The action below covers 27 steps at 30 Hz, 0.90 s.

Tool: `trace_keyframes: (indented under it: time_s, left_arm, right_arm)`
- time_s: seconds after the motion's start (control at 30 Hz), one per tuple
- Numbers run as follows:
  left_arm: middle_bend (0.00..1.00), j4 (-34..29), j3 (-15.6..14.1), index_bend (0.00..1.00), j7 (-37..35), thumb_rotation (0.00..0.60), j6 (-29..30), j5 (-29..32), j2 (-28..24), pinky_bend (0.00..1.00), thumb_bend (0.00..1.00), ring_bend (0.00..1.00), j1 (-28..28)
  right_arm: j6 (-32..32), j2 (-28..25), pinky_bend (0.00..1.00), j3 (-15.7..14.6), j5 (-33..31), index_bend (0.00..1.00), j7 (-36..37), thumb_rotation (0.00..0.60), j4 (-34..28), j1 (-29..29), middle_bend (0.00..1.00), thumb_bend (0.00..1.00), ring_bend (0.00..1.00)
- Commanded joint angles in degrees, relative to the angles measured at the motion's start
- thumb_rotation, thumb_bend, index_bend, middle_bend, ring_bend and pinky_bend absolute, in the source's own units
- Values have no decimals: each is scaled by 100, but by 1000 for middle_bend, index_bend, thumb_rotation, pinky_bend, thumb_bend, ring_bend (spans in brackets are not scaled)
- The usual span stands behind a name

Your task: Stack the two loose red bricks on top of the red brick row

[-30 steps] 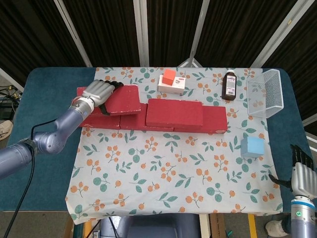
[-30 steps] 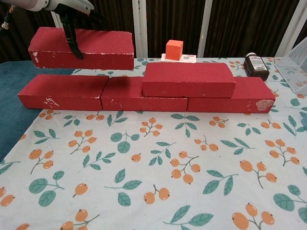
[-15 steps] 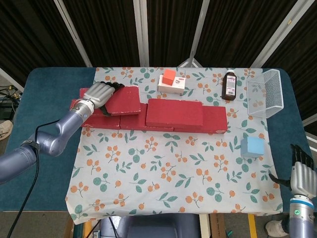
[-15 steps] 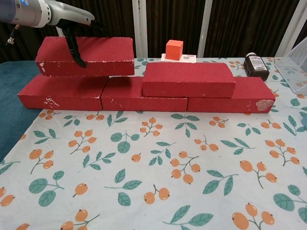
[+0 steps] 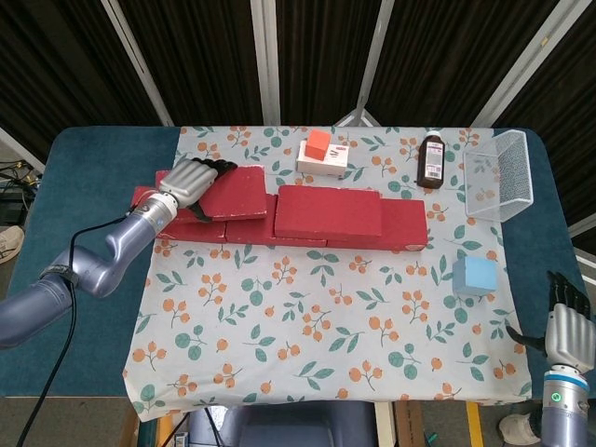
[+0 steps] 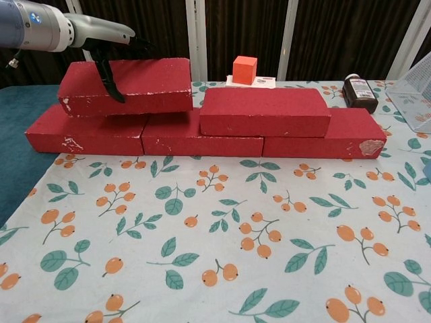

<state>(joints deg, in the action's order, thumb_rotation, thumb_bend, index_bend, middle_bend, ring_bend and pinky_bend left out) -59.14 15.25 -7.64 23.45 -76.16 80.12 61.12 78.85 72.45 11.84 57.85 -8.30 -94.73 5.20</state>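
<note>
A row of red bricks (image 6: pixel 141 134) (image 5: pixel 410 228) lies across the cloth. One red brick (image 6: pixel 264 111) (image 5: pixel 328 211) sits on top of the row, right of centre. My left hand (image 5: pixel 191 180) (image 6: pixel 108 57) grips a second red brick (image 6: pixel 135 85) (image 5: pixel 233 194) from above, its left end just above the row and its right end slightly raised, close beside the stacked brick. My right hand (image 5: pixel 565 326) hangs off the table's near right corner, holding nothing, fingers apart.
Behind the row stand an orange cube (image 5: pixel 318 142) on a white box (image 5: pixel 325 164) and a brown bottle (image 5: pixel 433 160). A clear plastic bin (image 5: pixel 503 175) is at the far right and a light blue block (image 5: pixel 476 275) at right front.
My left hand has lowered the held brick and shifted it right, from hovering above the row's left end to just above it beside the stacked brick. The right hand has stayed still.
</note>
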Motion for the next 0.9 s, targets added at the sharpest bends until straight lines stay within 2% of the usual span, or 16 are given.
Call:
trace_keyframes:
  time_s: [0.03,0.2,0.4,0.9]
  left_arm:
    - [324,-9,-171,393,-437,600,137,-428,-42,302,33,235,63]
    - [321,47,-373,393,-999,600,196,-809,-107,303,33,235,168]
    - [320,264,-706,394,-1481,600,-46,-1153,-78,303,33,232,433]
    - [322,755,-1126,394,-2230,600,105,-1406,132,302,33,231,695]
  right_arm:
    - [1,16,0,10,-43,0,-42,600,15,2,54,119,12]
    - [30,49,0,48,-154,0,-140,600,20,6,54,119,15]
    - [60,73,0,50,-189,0,-245,600,-7,11,54,119,17]
    - [116,90,0,81,-259,0,-316,600,-29,-10,54,118,21]
